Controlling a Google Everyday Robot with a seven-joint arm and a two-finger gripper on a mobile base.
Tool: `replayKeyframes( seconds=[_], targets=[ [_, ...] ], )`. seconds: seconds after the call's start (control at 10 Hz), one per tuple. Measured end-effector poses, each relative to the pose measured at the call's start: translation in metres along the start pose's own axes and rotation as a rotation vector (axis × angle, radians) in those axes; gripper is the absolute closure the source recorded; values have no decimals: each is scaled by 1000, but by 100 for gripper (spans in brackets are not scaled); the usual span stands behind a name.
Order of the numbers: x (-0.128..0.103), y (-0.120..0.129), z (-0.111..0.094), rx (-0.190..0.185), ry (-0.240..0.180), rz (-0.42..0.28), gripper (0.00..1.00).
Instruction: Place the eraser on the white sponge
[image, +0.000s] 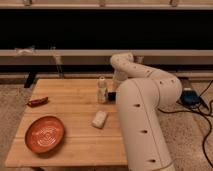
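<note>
The white sponge (99, 119) lies flat near the middle of the wooden table (70, 107), with nothing on it. My white arm rises from the lower right, bends at the back and comes down just right of the upright bottle (102, 90). At its end, low over the table, the gripper (113, 94) shows only as a small dark shape beside the bottle, behind the sponge. I cannot pick out the eraser; the arm hides the right side of the table.
A red-orange ridged plate (45, 134) sits at the table's front left. A dark red object (37, 101) lies at the left edge. Behind the table run a low shelf and a dark wall. Cables lie on the floor at right (200, 102).
</note>
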Motion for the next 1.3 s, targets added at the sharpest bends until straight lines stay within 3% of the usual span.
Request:
replayKeyframes(
  seconds=[0.7, 1.2, 1.3],
  targets=[
    [-7, 0, 7, -4, -12, 8, 40],
    [-10, 0, 9, -15, -3, -1, 91],
    [-10, 0, 9, -13, -2, 0, 96]
  ],
)
